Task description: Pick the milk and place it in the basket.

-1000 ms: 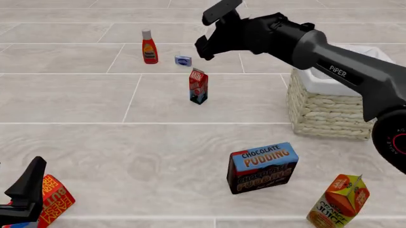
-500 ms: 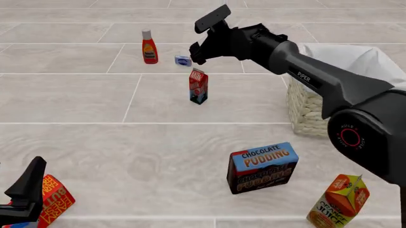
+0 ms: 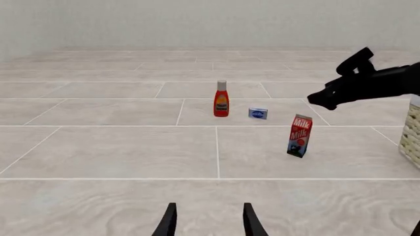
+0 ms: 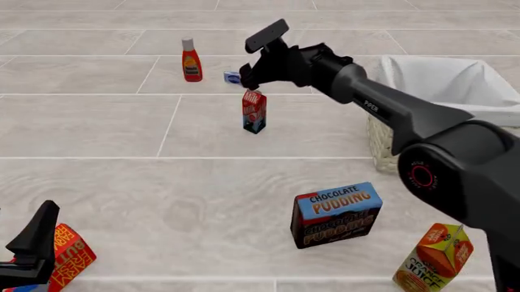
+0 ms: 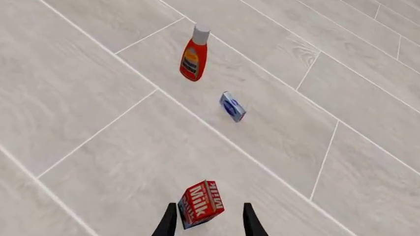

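Observation:
The milk, a small red-and-white carton with a dark blue base, stands upright on the tiled surface; it also shows in the left wrist view and the right wrist view. My right gripper is open and hangs just above and behind the milk; in the right wrist view the carton's top sits between the fingers, lower down. The basket, pale wicker with a white liner, stands at the right. My left gripper is open and empty, low at the near left.
A red bottle with a white cap and a small blue box stand behind the milk. A chocolate pudding box and an orange juice carton are near front right. A red box lies by my left gripper.
My right arm has swung left and down, bringing its gripper over the milk and uncovering the basket. The left arm has not moved.

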Available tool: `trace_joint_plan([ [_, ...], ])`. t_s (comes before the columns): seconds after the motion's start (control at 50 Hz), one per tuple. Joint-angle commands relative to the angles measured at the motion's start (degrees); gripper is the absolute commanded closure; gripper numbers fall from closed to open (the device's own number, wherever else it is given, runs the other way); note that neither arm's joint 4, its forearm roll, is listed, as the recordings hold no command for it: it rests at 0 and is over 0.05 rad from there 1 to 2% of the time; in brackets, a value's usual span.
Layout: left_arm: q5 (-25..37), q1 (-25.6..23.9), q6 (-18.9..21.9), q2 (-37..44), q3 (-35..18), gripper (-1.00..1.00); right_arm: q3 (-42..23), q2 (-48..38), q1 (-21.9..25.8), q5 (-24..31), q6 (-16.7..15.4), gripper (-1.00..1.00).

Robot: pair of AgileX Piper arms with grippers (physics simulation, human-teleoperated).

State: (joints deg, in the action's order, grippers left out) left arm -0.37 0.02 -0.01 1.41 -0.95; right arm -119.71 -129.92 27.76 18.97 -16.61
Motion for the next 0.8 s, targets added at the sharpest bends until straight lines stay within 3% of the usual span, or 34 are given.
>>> trace_joint_plan([
  [0.02,0.0,0.0,0.0,0.0,0.0,-1.00,-0.7,-1.7,0.1,-1.1,0.1,-1.00],
  [0.8,0.0,0.0,0.0,0.0,0.0,-1.00,-1.5,-6.9,0.1,-5.2,0.3,-1.00],
])
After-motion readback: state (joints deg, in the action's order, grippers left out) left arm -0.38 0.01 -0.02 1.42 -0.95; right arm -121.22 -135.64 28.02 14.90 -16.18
